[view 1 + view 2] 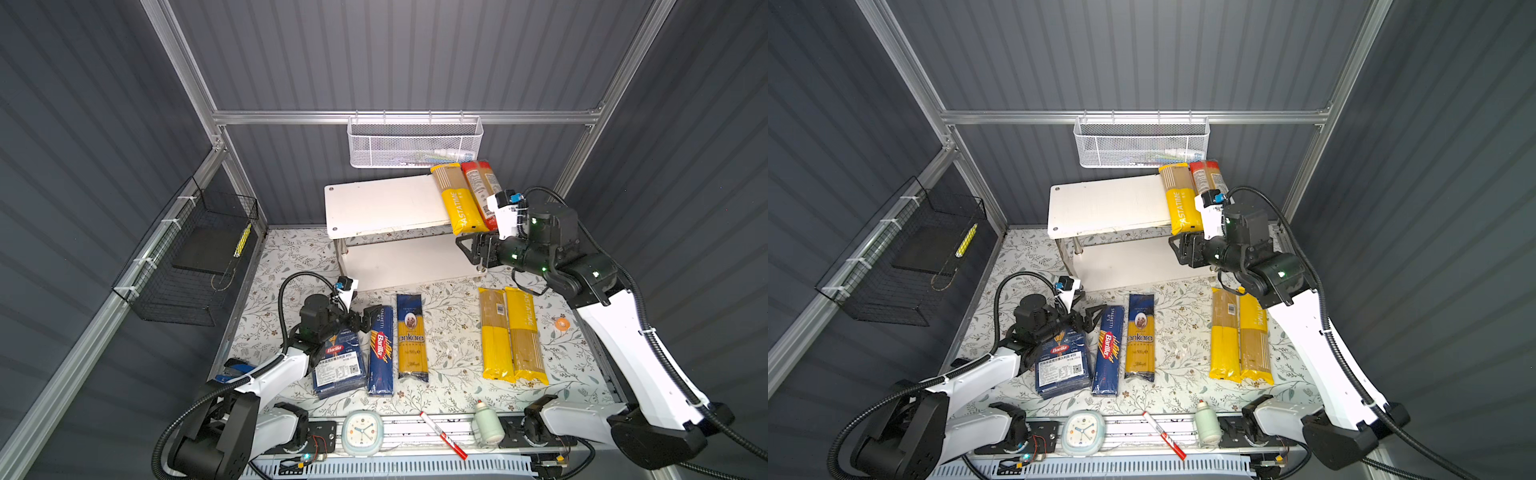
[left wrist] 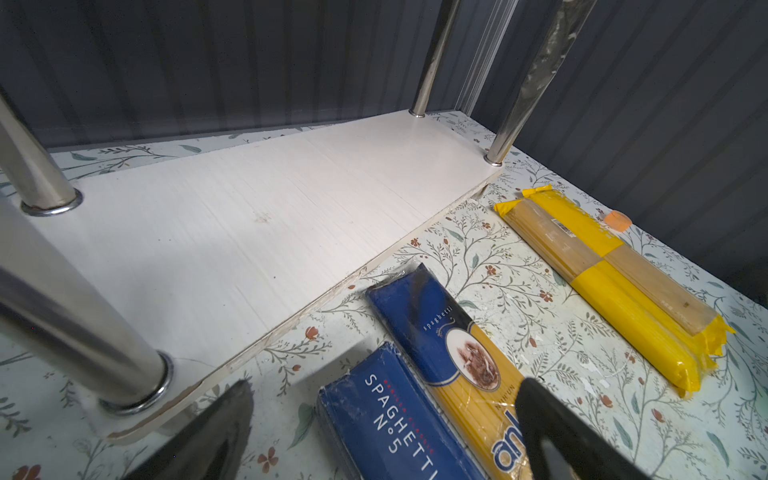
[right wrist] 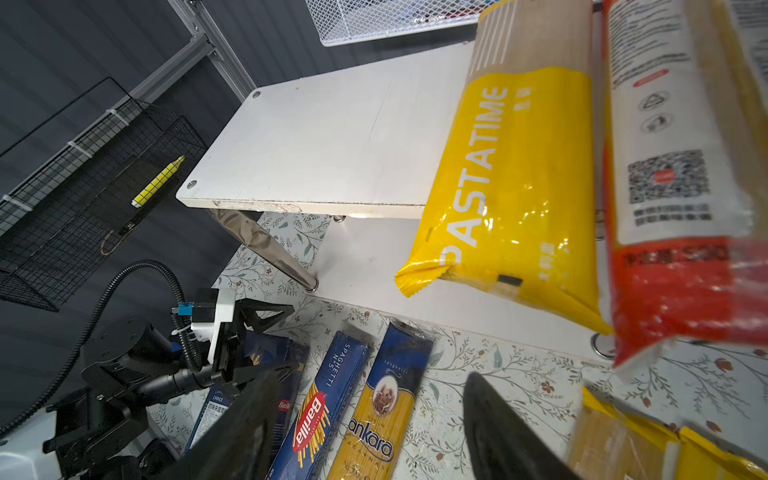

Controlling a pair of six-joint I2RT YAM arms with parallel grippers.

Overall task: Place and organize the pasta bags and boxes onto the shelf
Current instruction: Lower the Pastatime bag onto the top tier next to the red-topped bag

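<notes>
The white shelf (image 1: 386, 203) stands at the back. One yellow Pastatime bag (image 1: 457, 199) and the red-and-clear bag (image 1: 482, 187) lie on its top board's right end, overhanging the front. My right gripper (image 1: 467, 247) hangs open and empty just below those overhanging ends. On the table lie the wide Barilla box (image 1: 338, 361), the narrow Barilla box (image 1: 381, 351), the ankara bag (image 1: 411, 336) and two yellow bags (image 1: 494, 332) (image 1: 525, 332). My left gripper (image 2: 386, 386) is open above the narrow box's far end, its fingers apart from the box.
A white mesh basket (image 1: 415, 141) hangs on the back wall right above the shelf. A black wire basket (image 1: 195, 257) is fixed to the left wall. A clock (image 1: 361, 432), a red marker (image 1: 442, 434) and a small bottle (image 1: 488, 424) lie along the front rail.
</notes>
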